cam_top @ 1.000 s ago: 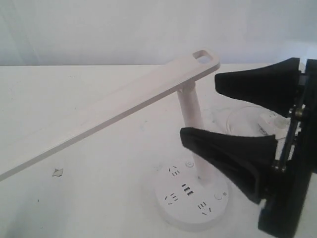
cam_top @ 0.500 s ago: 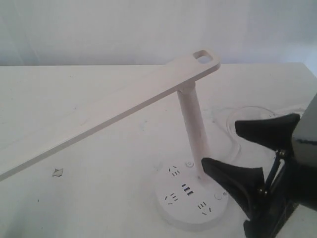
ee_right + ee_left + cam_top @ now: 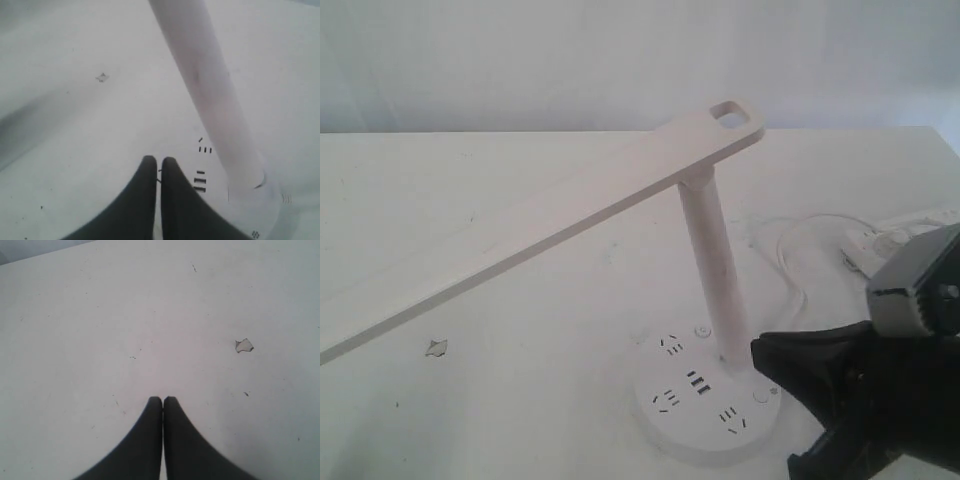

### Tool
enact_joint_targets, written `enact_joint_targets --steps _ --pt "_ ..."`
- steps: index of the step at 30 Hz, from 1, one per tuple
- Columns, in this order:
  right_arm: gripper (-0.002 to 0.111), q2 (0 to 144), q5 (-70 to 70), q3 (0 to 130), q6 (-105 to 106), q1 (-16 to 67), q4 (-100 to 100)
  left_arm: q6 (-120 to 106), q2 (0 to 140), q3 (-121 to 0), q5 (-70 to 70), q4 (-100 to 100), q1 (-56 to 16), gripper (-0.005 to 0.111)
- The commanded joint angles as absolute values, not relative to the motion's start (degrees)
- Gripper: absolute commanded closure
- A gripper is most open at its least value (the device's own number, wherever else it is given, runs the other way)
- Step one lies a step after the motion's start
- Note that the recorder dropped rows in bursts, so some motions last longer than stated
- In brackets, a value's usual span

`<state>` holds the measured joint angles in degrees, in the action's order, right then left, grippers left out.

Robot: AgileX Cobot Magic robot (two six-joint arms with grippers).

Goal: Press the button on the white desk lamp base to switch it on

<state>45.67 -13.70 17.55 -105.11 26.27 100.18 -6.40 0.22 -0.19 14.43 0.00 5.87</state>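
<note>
The tabletop (image 3: 500,420) before me is white and matt, with a few tiny dark specks. The round white lamp base (image 3: 685,420) stands directly on it. Well apart from the base, towards my left side, there is one small grey chip (image 3: 437,347) in the surface. Behind the base, a thin white cable (image 3: 782,250) lies in a loop near a partly hidden white power strip (image 3: 876,243).

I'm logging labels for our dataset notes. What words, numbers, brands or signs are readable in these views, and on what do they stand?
No quotable text: nothing reads clearly in any view.
white desk lamp base: only socket slots and a USB row, no legible print.
Tiny mark beside the button: too small to read.
power strip: blurred, nothing legible.
</note>
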Motion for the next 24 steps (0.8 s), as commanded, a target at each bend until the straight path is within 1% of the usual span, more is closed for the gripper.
enact_joint_targets --steps 1,6,15,24 --pt "0.108 52.6 -13.2 17.1 -105.6 26.2 99.9 -6.3 0.0 0.0 14.5 -0.3 5.4 0.107" --pt "0.108 60.6 -8.5 17.1 -108.9 26.2 99.9 -6.3 0.0 0.0 14.5 -0.3 5.4 0.107" --pt "0.108 71.0 0.0 17.3 -113.4 26.2 99.9 -6.3 0.0 0.0 14.5 -0.3 5.4 0.107" --pt "0.108 75.7 0.9 20.4 -114.0 26.2 99.9 -6.3 0.0 0.0 14.5 -0.3 5.4 0.107"
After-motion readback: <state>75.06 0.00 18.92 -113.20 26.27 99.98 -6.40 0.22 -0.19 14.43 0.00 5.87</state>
